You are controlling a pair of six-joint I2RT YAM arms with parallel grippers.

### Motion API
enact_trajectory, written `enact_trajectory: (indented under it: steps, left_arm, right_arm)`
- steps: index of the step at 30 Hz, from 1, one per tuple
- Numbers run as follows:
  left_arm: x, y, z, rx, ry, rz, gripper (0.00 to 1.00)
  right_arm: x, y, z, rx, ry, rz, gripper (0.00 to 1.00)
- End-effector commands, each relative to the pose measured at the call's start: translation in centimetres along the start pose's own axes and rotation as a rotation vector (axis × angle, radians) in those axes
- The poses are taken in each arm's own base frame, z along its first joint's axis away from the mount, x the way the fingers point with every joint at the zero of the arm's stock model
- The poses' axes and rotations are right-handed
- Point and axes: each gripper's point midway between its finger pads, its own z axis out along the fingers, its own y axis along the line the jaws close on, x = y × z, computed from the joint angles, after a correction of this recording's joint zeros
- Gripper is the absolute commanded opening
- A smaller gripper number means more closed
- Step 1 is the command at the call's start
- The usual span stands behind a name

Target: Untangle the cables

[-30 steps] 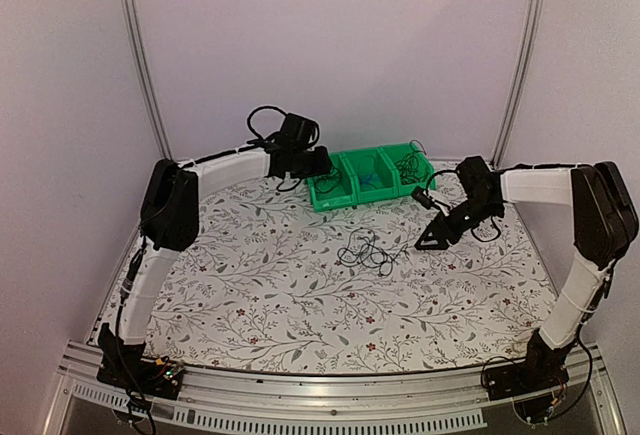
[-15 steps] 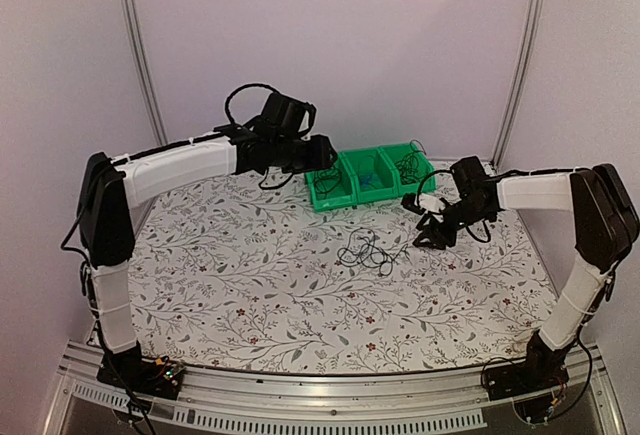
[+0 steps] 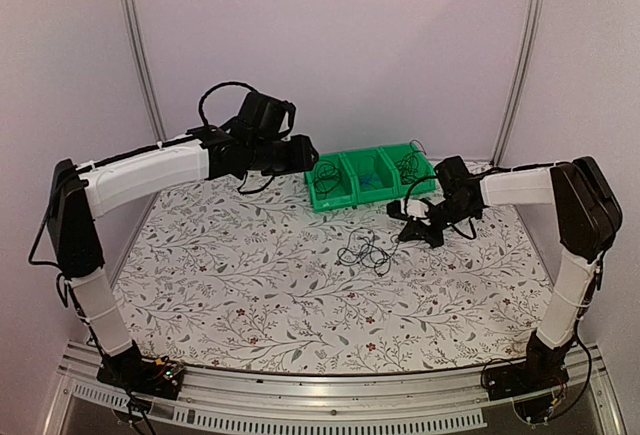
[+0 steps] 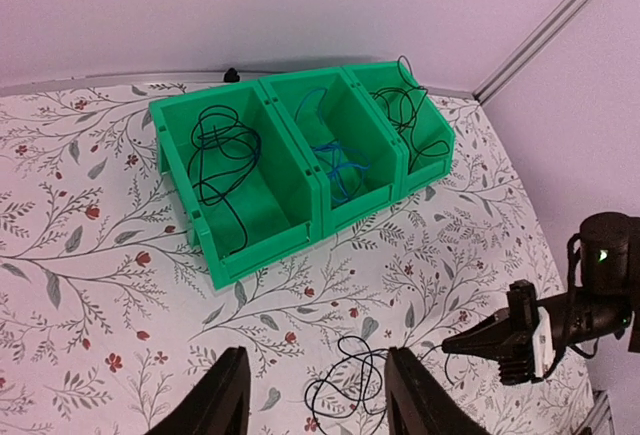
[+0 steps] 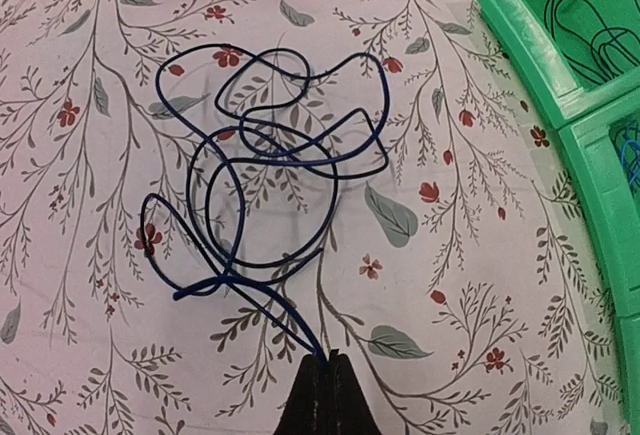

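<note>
Right fingers (image 5: 312, 407) pinch cables (image 5: 270, 138) at one end, clear of bins (image 5: 515, 50).

**Table** (image 3: 250, 285): one flat top. It is covered in a white cloth printed with grey leafy sprigs and small red flowers. The far edge is straight and a metal rail runs along the near edge.

**Items lying directly on it**

1. **Green bins** (image 3: 330, 200): a plastic row of three open compartments joined side by side. The row stands upright at the far middle of the table, set slightly askew to the rail. It also shows in the left wrist view (image 4: 262, 255).
2. **Cables** (image 3: 365, 252): thin dark wire in a small loose tangle of overlapping loops, lying on the cloth. The tangle is on the near side of the green bins, close to them but apart, roughly before the middle compartment. The right wrist view shows the loops (image 5: 265, 155), and the left wrist view shows the tangle partly cut off (image 4: 350, 385).
</note>
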Motion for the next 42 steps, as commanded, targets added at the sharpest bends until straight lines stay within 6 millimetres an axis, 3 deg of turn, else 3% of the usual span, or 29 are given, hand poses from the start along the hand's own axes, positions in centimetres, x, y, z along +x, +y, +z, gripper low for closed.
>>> enact_trajectory:
  steps: [1,3,7,11,14,21,25,27,29,33,35,40,42]
  left_arm:
    - [0.6,-1.0,-0.4,0.033,-0.013,0.098,0.5]
    - [0.9,-2.3,-0.6,0.076,-0.028,0.179,0.51]
    - [1.8,-5.8,-1.6,0.217,-0.077,0.311,0.53]
    - [1.9,-11.9,-5.5,0.496,-0.229,0.435,0.58]
    - [1.3,-14.8,-7.0,0.587,-0.325,0.474,0.63]
    - [2.0,-18.1,-4.3,0.693,-0.342,0.539,0.64]
    - [4.1,-19.8,-1.8,0.786,-0.276,0.545,0.57]
    - [5.4,-19.9,-0.7,0.821,-0.247,0.518,0.48]
    - [6.3,-19.5,0.0,0.819,-0.223,0.487,0.3]
    - [8.1,-16.5,1.0,0.735,-0.202,0.417,0.05]
    - [9.0,-14.8,1.0,0.682,-0.194,0.392,0.02]
    - [10.3,-11.6,1.0,0.578,-0.179,0.38,0.02]
    - [10.4,-10.9,1.2,0.546,-0.181,0.381,0.02]
  right_arm:
    - [-4.4,-0.4,-2.5,-0.026,-0.111,-0.008,0.0]
    - [-6.9,-0.1,-5.1,-0.042,-0.16,-0.006,0.0]
    - [-13.8,0.0,-11.8,-0.039,-0.308,-0.023,0.0]
    - [-19.3,-0.1,-17.7,-0.016,-0.435,-0.008,0.0]
    - [-21.7,-0.3,-20.3,-0.012,-0.492,0.01,0.0]
    - [-26.2,-1.2,-25.2,0.034,-0.584,-0.033,0.0]
    - [-27.5,-1.8,-26.8,0.074,-0.61,-0.045,0.0]
    - [-27.7,-2.2,-27.1,0.101,-0.612,-0.043,0.0]
    - [-27.8,-2.6,-27.4,0.126,-0.61,-0.038,0.0]
    - [-28.3,-3.7,-28.8,0.208,-0.622,-0.028,0.0]
    - [-28.6,-4.9,-30.4,0.267,-0.65,-0.012,0.0]
    - [-30.0,-7.5,-37.8,0.372,-0.784,0.045,0.0]
    - [-31.2,-7.6,-40.1,0.418,-0.816,0.016,0.0]
